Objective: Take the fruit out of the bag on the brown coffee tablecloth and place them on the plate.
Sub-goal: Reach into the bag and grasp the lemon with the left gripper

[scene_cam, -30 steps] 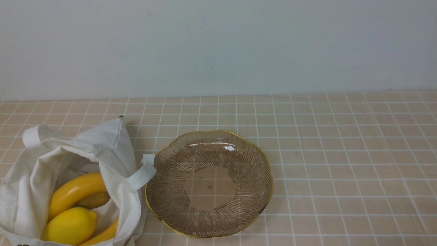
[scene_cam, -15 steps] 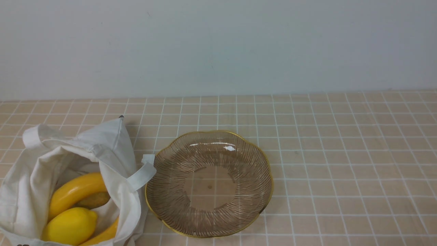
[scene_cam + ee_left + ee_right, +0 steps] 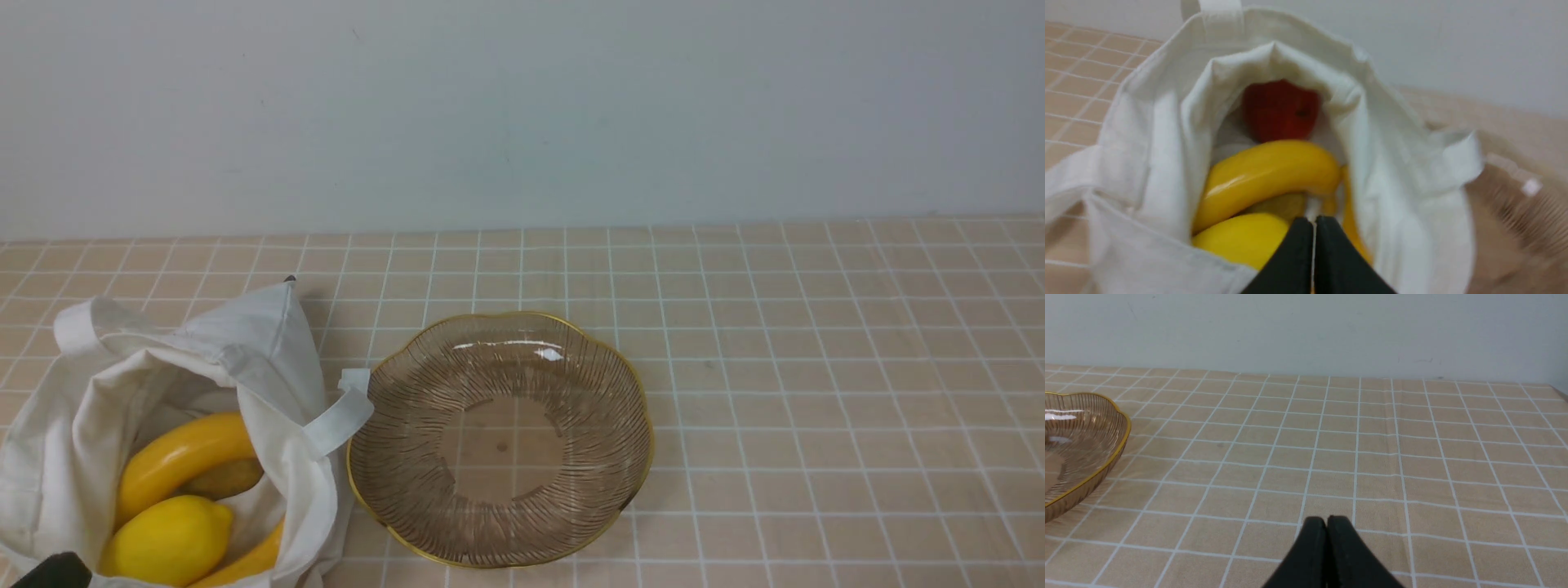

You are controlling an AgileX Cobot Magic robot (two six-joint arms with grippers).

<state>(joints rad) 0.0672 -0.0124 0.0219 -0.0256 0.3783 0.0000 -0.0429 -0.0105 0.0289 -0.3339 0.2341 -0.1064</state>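
The white cloth bag [image 3: 98, 384] stands open at the front left of the checked tablecloth [image 3: 816, 367]. In it lie a lemon [image 3: 167, 541], two bananas [image 3: 175, 457] and a kiwi [image 3: 224, 479]. The left wrist view shows the bag [image 3: 1396, 163], a banana [image 3: 1265, 175], the lemon [image 3: 1245, 239], the kiwi [image 3: 1284, 204] and a red fruit [image 3: 1280, 108] deeper inside. My left gripper [image 3: 1313, 222] is shut and empty, just in front of the bag; its tip shows at the front view's bottom left corner [image 3: 53, 572]. The glass plate [image 3: 384, 457] is empty. My right gripper [image 3: 1327, 520] is shut and empty over bare cloth.
A strap handle [image 3: 339, 416] of the bag hangs against the plate's left rim. The plate's edge shows in the right wrist view [image 3: 1106, 457]. A plain grey wall [image 3: 522, 114] stands behind the table.
My left gripper's black tip has come into the front view at the bottom left corner, by the bag. Bag, fruit and plate have not moved.
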